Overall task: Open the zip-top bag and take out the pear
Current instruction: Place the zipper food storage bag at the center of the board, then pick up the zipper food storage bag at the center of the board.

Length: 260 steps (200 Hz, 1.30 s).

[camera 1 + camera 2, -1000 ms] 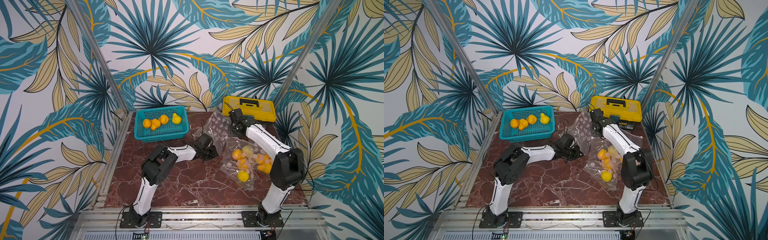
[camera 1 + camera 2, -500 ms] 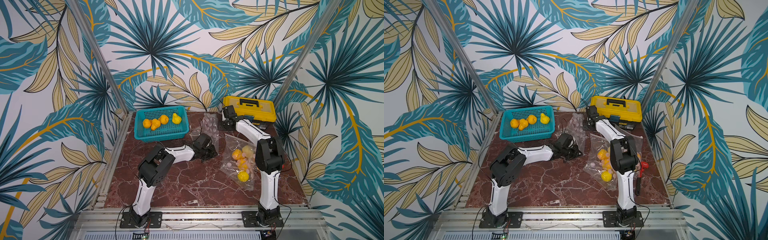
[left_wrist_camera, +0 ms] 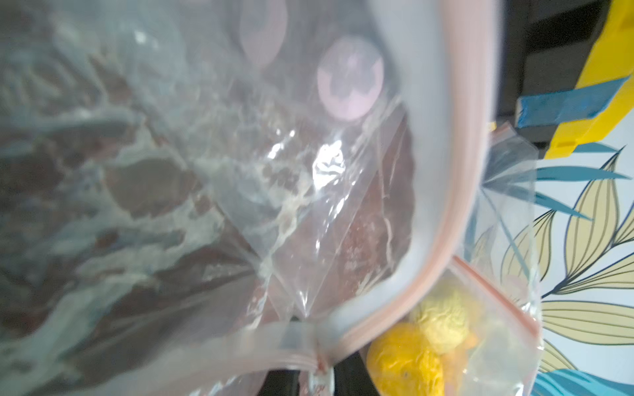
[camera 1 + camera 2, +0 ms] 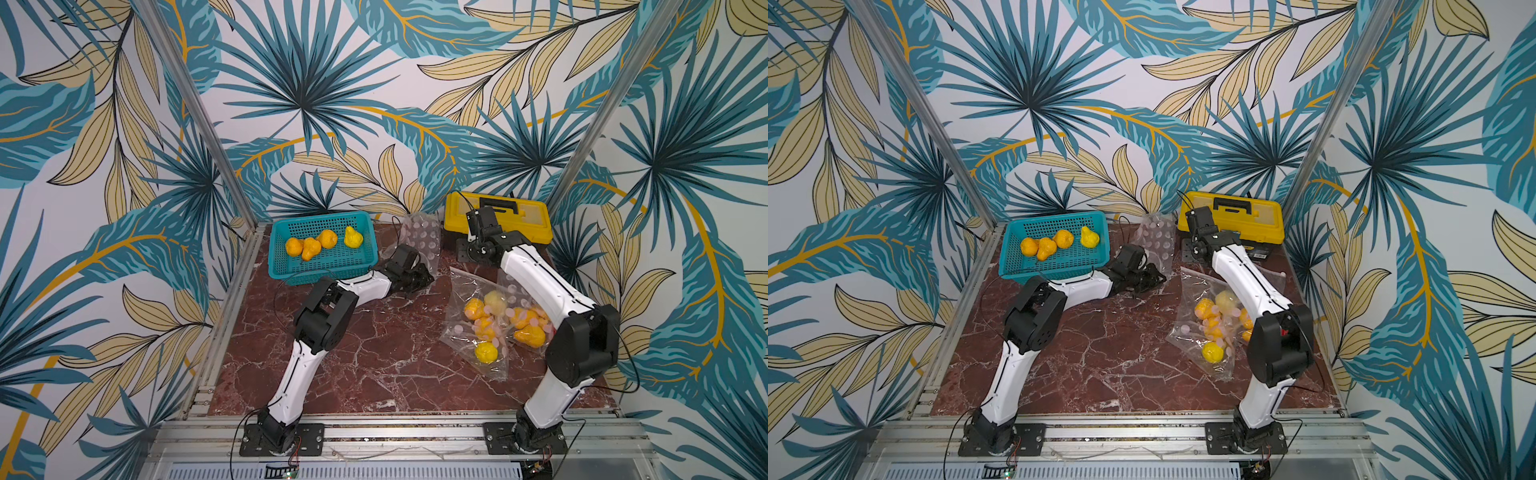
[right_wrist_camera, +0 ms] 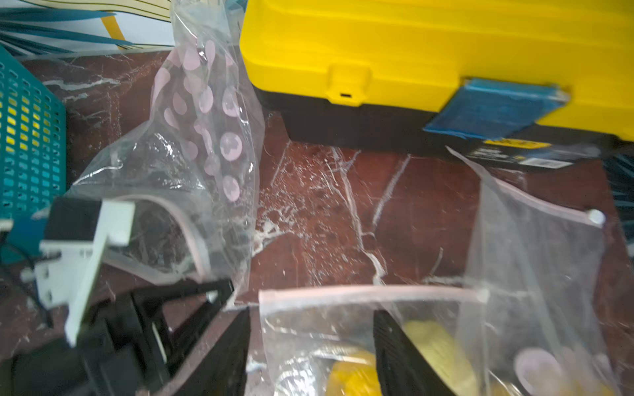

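left arm (image 4: 316, 328): bent at the elbow, forearm low, reaching toward frame centre
left gripper (image 4: 422, 277): jaw gap hidden
right arm (image 4: 540, 282): stretched toward upper right of centre
right gripper (image 5: 312, 346): jaws apart

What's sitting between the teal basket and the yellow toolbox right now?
An empty dotted zip bag, standing crumpled at the table's back edge, with the left hand just in front of it. Both top views show it.

The right wrist view shows two black fingers (image 5: 404, 356) apart over a clear bag (image 5: 535, 274) with yellow fruit (image 5: 353, 379). A yellow toolbox (image 5: 429, 51) stands behind on the bench (image 5: 343, 205).
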Each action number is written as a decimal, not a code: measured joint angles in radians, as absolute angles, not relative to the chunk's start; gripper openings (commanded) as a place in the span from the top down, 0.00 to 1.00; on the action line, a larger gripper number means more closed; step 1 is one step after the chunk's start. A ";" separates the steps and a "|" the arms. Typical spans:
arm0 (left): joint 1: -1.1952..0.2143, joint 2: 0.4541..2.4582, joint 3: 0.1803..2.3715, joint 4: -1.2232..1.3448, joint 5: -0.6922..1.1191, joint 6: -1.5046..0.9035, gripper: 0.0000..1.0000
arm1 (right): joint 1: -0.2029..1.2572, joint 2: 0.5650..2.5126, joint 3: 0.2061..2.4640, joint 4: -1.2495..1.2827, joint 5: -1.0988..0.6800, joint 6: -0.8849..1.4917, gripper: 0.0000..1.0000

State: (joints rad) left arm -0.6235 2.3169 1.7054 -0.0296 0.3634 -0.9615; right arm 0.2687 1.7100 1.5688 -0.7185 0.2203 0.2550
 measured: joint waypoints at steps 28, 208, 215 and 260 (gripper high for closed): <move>-0.622 2.321 1.748 -0.040 0.378 -0.918 0.36 | 0.268 1.673 1.499 -0.791 0.163 0.271 0.24; -0.620 1.741 1.218 -0.097 0.336 -0.818 0.16 | 0.381 2.003 1.604 -0.739 0.524 0.224 0.86; -0.619 1.724 1.209 -0.101 0.329 -0.812 0.16 | 0.385 1.995 1.599 -0.732 0.521 0.223 0.89; -0.607 1.645 1.200 -0.162 0.292 -0.722 0.19 | 0.420 1.869 1.562 -0.729 0.355 0.220 0.98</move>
State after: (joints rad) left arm -0.6071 1.6447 1.1995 -0.1623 0.2920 -0.7219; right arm 0.4202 1.8687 1.5620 -0.7288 0.3546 0.2199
